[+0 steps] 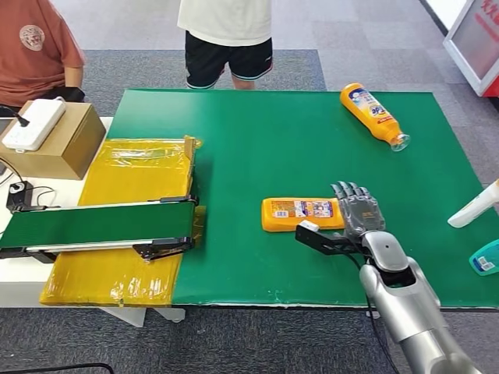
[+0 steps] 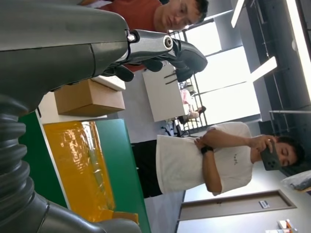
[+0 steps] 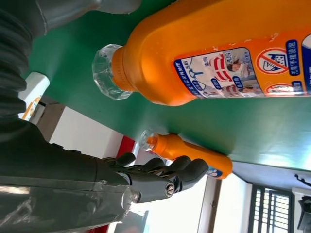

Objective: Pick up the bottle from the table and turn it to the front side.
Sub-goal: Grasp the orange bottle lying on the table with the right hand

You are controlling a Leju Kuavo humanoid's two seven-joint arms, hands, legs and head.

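Bottle, orange, lies flat on the green tabletop, label up, just left of the right hand. Fingers are spread and hold nothing, not yet on it. Left hand empty too, fingers loosely extended. Judgement: rigid plastic, smooth and likely slippery, moderate weight if full. Grip across the flat mid-body, not the clear cap. Second orange bottle far back right.
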